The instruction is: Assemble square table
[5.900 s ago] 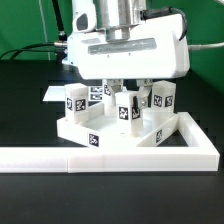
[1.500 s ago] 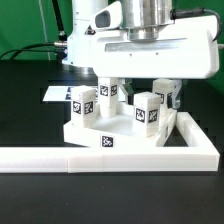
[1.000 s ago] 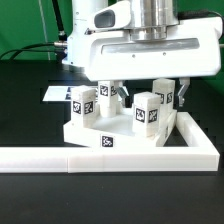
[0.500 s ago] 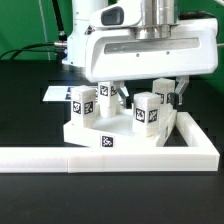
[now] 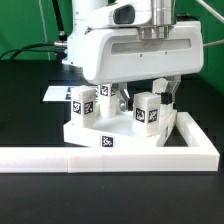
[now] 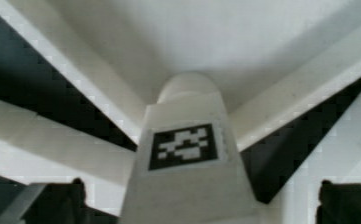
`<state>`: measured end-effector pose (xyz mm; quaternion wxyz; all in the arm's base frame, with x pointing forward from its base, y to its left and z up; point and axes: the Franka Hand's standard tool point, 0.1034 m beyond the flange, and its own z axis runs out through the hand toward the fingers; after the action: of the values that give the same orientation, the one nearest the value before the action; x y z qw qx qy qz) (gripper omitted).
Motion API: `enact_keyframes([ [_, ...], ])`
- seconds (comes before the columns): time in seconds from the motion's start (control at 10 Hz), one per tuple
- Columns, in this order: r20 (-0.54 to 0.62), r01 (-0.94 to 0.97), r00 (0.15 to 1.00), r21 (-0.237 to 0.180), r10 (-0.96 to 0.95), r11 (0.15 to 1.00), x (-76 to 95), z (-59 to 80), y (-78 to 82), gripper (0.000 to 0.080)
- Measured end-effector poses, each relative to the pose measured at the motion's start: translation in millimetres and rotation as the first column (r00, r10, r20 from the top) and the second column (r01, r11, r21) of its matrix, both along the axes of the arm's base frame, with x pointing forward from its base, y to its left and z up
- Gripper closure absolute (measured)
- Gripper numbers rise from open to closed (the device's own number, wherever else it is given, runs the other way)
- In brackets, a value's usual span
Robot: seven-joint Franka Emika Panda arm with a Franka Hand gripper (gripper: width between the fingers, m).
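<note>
your gripper [image 5: 138, 98] hangs wide open, holding nothing, over a leg [image 6: 191, 140] standing on the slab [image 5: 100, 132] against the barrier [image 5: 120, 155]. centre the fingers around that leg before closing.

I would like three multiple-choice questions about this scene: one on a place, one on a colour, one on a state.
1. Where does the long L-shaped barrier lie in the exterior view?
A. In front of the table slab and up its right side
B. On top of the legs
C. Behind the arm

2. What colour is the square table slab?
A. Black
B. White
C. Green

3. How do the legs on the slab stand?
A. Lying flat
B. Hanging in the air
C. Upright

Answers:
1 A, the barrier runs along the slab's near edge and turns back at the exterior view's right.
2 B, slab and legs are white, with black tags.
3 C, each visible leg stands on end on the slab.
</note>
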<state>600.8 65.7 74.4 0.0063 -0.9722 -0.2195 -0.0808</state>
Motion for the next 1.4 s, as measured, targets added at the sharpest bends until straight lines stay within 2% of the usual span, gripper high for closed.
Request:
enact_keyframes([
  [0.1,0.000,0.003,1.000,0.001,-0.003,1.000,0.1,0.1,0.1,0.0162],
  [0.2,0.000,0.003,1.000,0.001,-0.003,1.000,0.1,0.1,0.1,0.0349],
  [0.3,0.000,0.003,1.000,0.001,-0.003,1.000,0.1,0.1,0.1,0.0485],
  [0.6,-0.001,0.030,1.000,0.006,-0.030,1.000,0.2,0.1,-0.3,0.0510],
  [0.7,-0.004,0.085,0.996,0.016,-0.085,0.996,0.7,0.4,-1.8,0.0510],
  [0.9,-0.025,0.311,0.950,0.062,-0.310,0.948,0.6,0.0,-2.0,0.0510],
  [1.2,-0.050,0.603,0.797,0.124,-0.602,0.788,-0.6,-1.4,4.9,0.0509],
  [1.4,-0.076,0.752,0.655,0.157,-0.752,0.640,-1.5,-1.7,12.7,0.0509],
])
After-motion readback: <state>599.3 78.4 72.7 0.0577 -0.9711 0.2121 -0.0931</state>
